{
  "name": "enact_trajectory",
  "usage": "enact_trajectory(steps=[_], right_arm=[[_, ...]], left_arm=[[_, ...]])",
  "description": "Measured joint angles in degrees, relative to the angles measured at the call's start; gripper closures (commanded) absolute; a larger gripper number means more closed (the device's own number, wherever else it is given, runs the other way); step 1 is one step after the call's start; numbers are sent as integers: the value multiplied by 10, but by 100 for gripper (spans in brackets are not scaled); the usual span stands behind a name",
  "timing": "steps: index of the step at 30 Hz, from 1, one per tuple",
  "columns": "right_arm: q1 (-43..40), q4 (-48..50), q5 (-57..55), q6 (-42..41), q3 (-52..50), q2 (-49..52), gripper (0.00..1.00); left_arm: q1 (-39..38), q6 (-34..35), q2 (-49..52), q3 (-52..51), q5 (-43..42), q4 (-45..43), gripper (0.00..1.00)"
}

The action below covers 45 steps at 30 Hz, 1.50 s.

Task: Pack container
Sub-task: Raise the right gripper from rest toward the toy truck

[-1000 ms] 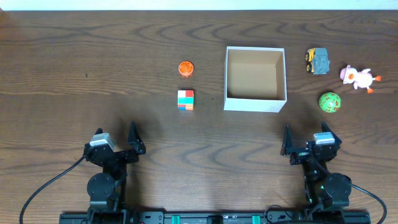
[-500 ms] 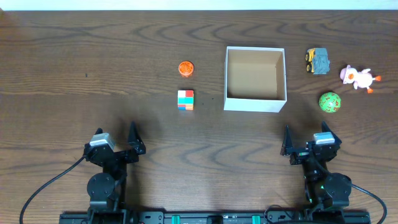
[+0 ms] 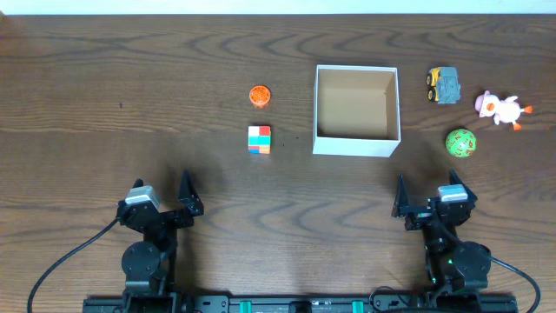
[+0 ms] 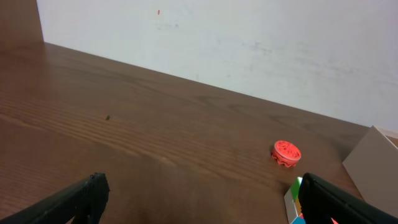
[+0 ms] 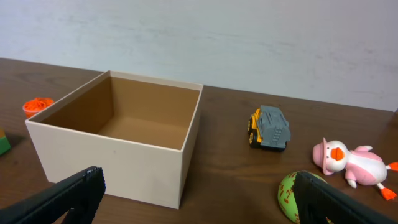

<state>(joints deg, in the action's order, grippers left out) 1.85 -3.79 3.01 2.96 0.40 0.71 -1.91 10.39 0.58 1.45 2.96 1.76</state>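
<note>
Start stage, nothing packed. Both apart, empty: left claw (image 3: 161,189), right claw (image 3: 426,193). Empty box (image 3: 356,145) on worktop (image 3: 87,104), ahead-left of right claw. Next, prob.: right claw reaches fwd-right for green ball (image 3: 460,142).

Left arm (image 3: 146,239), right arm (image 3: 450,239): matte black, rounded joint housings. Silver-grey block (image 3: 139,196) atop each wrist. Jaws black, tapered, blunt-tipped. Black cable (image 3: 82,243) loops off each base. Small green light (image 3: 449,258) on right arm.
</note>
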Motion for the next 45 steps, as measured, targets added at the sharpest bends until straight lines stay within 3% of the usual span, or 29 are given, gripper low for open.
enact_trajectory(steps=[35, 45], right_arm=[[0, 3, 0, 2, 0, 0, 1], [0, 122, 19, 0, 0, 0, 1]], left_arm=[[0, 0, 0, 0, 0, 0, 2], [0, 0, 0, 0, 0, 0, 2]])
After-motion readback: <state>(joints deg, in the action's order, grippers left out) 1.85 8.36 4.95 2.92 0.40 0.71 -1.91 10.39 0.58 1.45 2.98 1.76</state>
